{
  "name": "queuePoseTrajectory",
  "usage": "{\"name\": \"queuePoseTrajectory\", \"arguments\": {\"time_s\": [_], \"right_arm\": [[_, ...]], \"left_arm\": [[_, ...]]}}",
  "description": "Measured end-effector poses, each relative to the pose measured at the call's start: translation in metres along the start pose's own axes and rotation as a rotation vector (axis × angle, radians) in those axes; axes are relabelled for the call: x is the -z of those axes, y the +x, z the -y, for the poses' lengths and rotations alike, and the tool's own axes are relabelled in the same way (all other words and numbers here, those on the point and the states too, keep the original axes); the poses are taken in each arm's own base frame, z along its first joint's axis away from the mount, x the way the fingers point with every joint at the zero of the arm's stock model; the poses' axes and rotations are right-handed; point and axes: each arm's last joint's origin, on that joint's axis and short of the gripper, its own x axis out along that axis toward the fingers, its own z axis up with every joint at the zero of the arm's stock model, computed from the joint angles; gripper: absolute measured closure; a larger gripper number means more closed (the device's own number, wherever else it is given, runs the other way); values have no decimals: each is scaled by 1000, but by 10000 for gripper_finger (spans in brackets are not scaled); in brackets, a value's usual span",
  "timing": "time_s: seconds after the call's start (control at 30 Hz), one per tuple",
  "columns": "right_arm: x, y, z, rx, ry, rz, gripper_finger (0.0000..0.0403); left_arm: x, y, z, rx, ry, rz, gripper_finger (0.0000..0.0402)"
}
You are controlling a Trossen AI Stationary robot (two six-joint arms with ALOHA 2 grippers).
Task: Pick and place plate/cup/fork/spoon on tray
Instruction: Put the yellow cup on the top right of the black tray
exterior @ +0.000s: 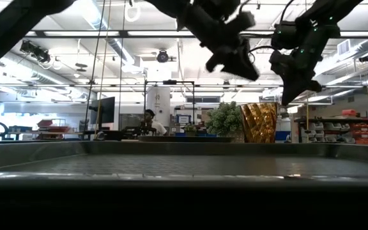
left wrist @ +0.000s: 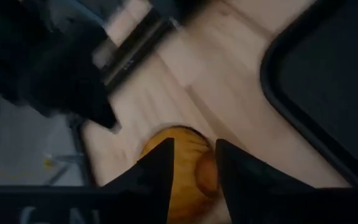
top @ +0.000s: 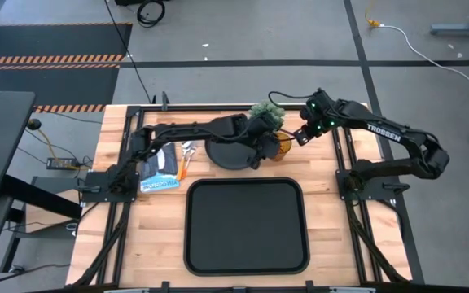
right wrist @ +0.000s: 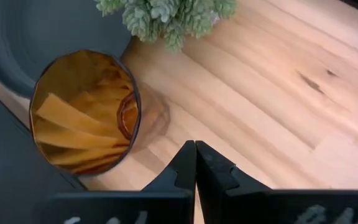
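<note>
A pale wooden table [top: 153,244] sits on a grey workshop floor, and the tray [top: 247,259] lies bare at its near middle; every other place here is given from that tray. The cup [right wrist: 84,112] stands upright just beyond the tray's far right corner, with the plate [top: 228,155] beside it past the far edge and a small green plant [top: 267,114] farther back. The fork [top: 183,167] and the spoon [top: 190,150] lie off the tray's far left corner, near a blue and white packet [top: 159,172]; which of the two utensils is which is hard to tell. Nothing has been loaded yet, so the step in hand looks like picking the cup. The left gripper [left wrist: 192,163] hangs over the cup with its fingers [left wrist: 160,165] parted by a narrow gap, holding nothing; the amber rim shows between and below them. The right gripper [right wrist: 195,163] hovers just beyond the cup on the side away from the tray, fingers pressed together and empty. The next move probably calls for the left gripper to come down around the cup's wall and close, while the right arm keeps clear since the two are crowded together.
</note>
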Motion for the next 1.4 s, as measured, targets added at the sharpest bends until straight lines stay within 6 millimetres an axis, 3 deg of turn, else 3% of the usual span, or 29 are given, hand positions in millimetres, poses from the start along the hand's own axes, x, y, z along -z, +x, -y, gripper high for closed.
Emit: {"name": "queuePoseTrajectory", "arguments": {"time_s": [0.23, 0.57, 0.97, 1.4], "right_arm": [[4, -9, -3, 26, -7, 40, 392], [9, -16, -6, 28, -10, 41, 392], [30, -46, -14, 19, 5, 117, 392], [38, -52, -27, -3, -8, 151, 392]], "left_arm": [[9, 18, 6, 74, 3, -85, 278], [14, 19, 3, 60, 36, -105, 278], [22, 31, 5, 52, 82, -140, 279], [27, 30, 2, 62, 117, -156, 339]]}}
